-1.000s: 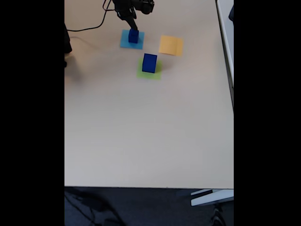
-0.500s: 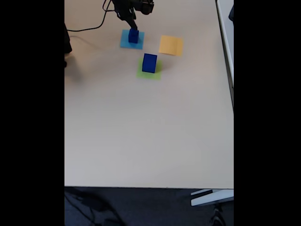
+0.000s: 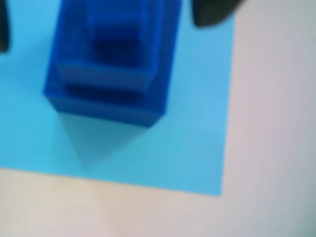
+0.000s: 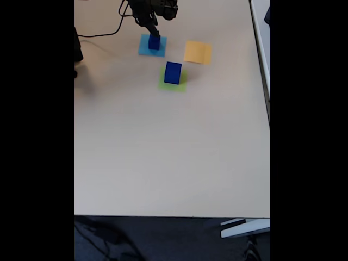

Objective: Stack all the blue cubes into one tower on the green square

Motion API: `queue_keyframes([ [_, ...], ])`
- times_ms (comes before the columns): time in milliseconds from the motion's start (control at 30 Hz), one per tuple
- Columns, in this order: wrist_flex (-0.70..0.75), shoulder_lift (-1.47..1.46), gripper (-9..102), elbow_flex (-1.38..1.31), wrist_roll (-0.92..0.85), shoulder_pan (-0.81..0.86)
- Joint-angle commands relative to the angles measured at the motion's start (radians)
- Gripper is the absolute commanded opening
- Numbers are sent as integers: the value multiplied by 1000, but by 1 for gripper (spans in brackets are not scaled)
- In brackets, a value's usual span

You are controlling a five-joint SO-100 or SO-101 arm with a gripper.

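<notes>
Two blue cube groups show in the fixed view. One larger cube point(image 4: 173, 73) stands on the green square point(image 4: 172, 81), so the tower's base is in place. A smaller stack point(image 4: 154, 42) sits on the light-blue square point(image 4: 151, 46), near the green one and further from the camera. The wrist view shows this stack point(image 3: 111, 64) as stepped, a smaller cube upon a wider one, though the picture is blurred and the count is uncertain.

The fingers point(image 4: 153, 33) hang right over that stack. Dark tips point(image 3: 212, 12) flank it at the top of the wrist view, apparently spread and apart from its sides; I judge them open, not yet pinching anything.

Judgement: the task is partly done. Cubes on the light-blue square remain to be carried over and set on the large cube.

Surface: a plain beige table point(image 4: 174, 152), matte, evenly lit. An orange-yellow square point(image 4: 197, 52) lies bare to the right of the other two. A black cable point(image 4: 103, 31) runs along the far left. Dark floor shows below the near edge.
</notes>
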Motion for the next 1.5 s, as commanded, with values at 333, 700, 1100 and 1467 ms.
queue_keyframes([
  [333,-26,48,18,-3,-6,0],
  [700,-28,38,16,0,-11,3],
  [1100,-28,32,12,6,-5,5],
  [1467,-28,32,9,15,-2,8],
])
